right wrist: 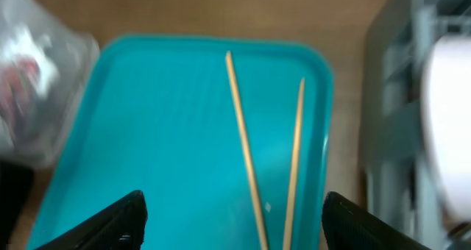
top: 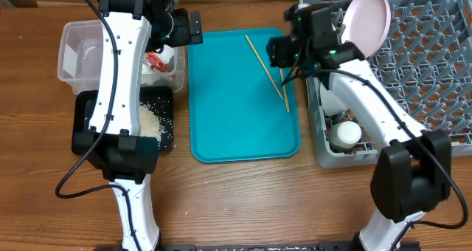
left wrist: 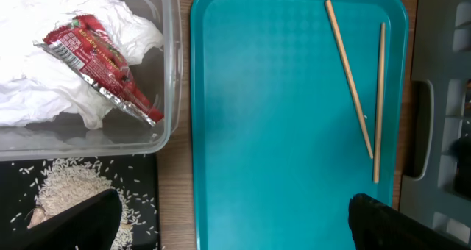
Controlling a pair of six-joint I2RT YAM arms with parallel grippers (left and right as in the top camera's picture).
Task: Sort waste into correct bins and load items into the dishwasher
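the left gripper (left wrist: pixel 232 206) hangs over the far left edge of the teal tray (top: pixel 228 111), its jaws spread wide with nothing between them. its arm reaches across the tub (top: pixel 74 40) and the black tray (top: pixel 80 107), which stand end to end just left of the teal tray.

the tub holds the crumpled napkin (left wrist: pixel 44 81), and the red wrapper (left wrist: pixel 99 66) lies on top of it, tilted toward the tub's right wall. the rice (left wrist: pixel 62 187) sits in a heap in the black tray, with loose grains scattered around the heap.

the chopsticks (left wrist: pixel 349 81) lie on the right side of the teal tray in a narrow v. their far ends are apart and their near ends are close together; whether they touch there i cannot tell. one runs along the tray's right edge and the other slants away toward the far middle.

the right gripper (right wrist: pixel 234 202) hovers above the chopsticks near the tray's right edge. its jaws are released, one finger on each side of the pair, grasping nothing. that view is blurred.

the rack (top: pixel 428 74) stands on the table (top: pixel 243 199) just right of the teal tray. the plate (top: pixel 367 18) stands on edge among the pegs near its far left corner. small white dishes (top: pixel 345 135) sit in the rack's near left corner, partly hidden by the right arm; which is cup and which bowl i cannot tell.
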